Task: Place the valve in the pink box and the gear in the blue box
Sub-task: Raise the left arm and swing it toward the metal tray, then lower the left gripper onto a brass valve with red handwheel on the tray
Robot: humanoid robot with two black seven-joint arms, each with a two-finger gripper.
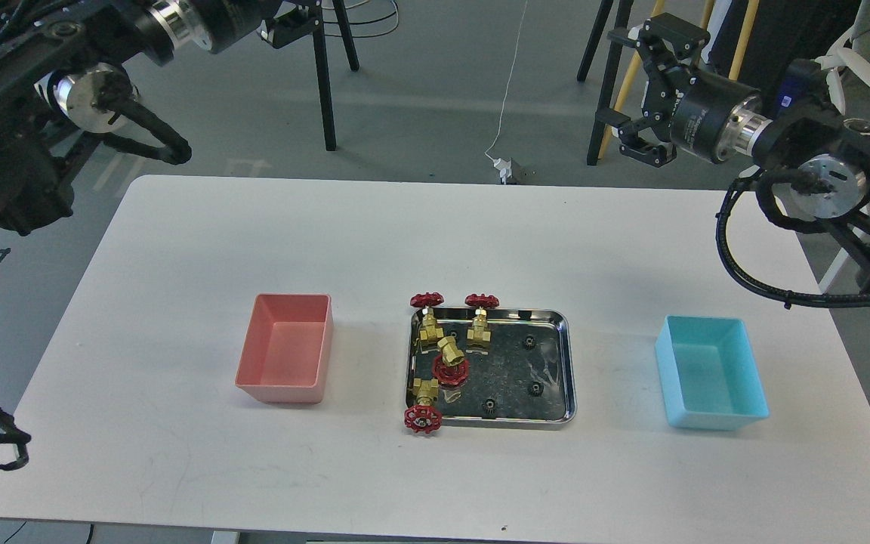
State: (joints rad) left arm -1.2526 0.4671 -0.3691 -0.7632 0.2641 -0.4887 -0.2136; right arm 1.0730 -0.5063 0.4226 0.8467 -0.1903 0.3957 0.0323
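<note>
With both bins empty, valves lie tray-left, nearer the left arm, whose jaws are indistinct; right jaws stand apart.

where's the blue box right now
In the head view the blue box sits on the white table, on its right side, just right of the steel tray and below the raised right gripper.
</note>
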